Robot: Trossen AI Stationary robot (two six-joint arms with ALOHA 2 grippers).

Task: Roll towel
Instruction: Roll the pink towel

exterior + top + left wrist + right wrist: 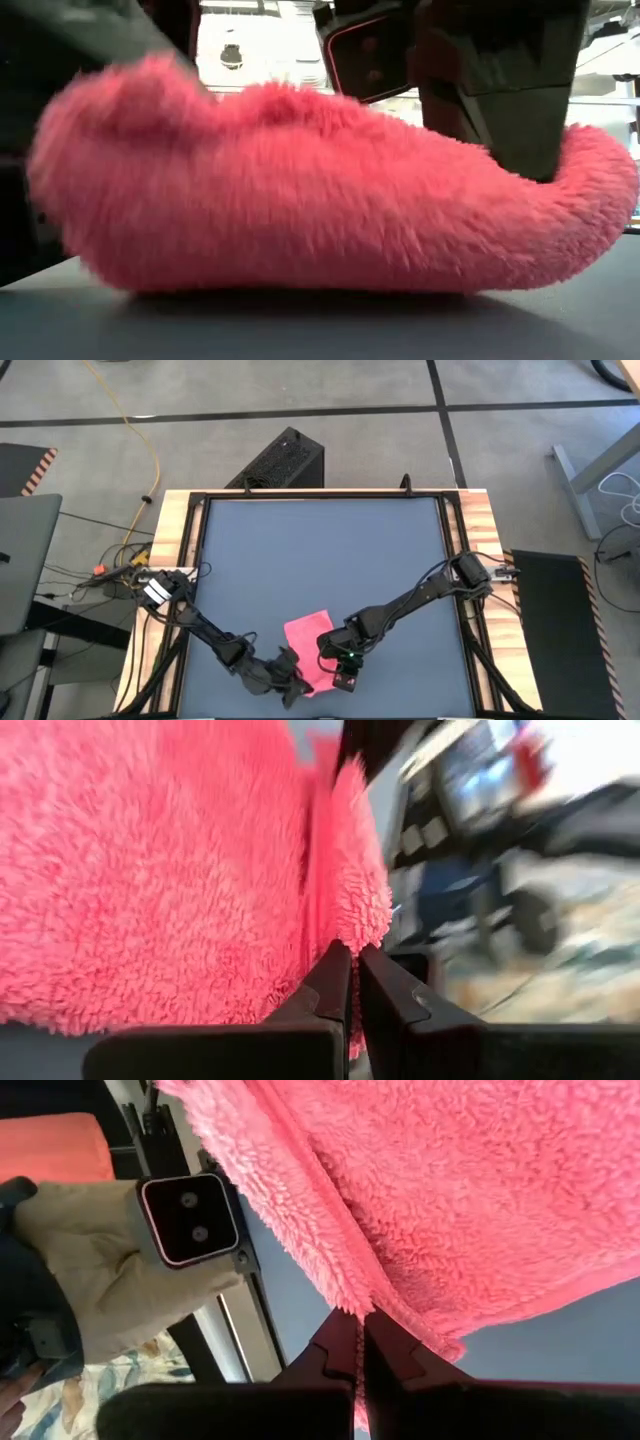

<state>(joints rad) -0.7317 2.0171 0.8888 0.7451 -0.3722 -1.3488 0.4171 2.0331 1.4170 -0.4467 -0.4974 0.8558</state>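
The bright pink fluffy towel (306, 638) lies on the dark grey mat (320, 550) close to the table's near edge. In the low view the towel (300, 200) is a thick hump that rests on the mat by its underside. My left gripper (292, 683) is at the towel's near left end and is shut on it. My right gripper (338, 666) is at the towel's near right end and is also shut on it. It shows as a dark block on the towel's right end in the low view (520, 100). My left gripper pinches an edge of the towel (350, 925) between its two fingers. The cloth bulges up beyond the fingertips. I cannot tell whether it holds one layer or several. My right gripper pinches the towel's edge (352, 1298) between its two fingers, where a folded-over flap meets the layer beneath. The cloth spreads away from the fingertips, and its far part lies on the mat.
The far half of the mat (320, 530) is bare. The wooden table frame (175, 540) borders the mat on both sides. A small camera block (190, 1222) stands at the near edge beside the towel. A black box (285, 460) sits on the floor beyond the far edge.
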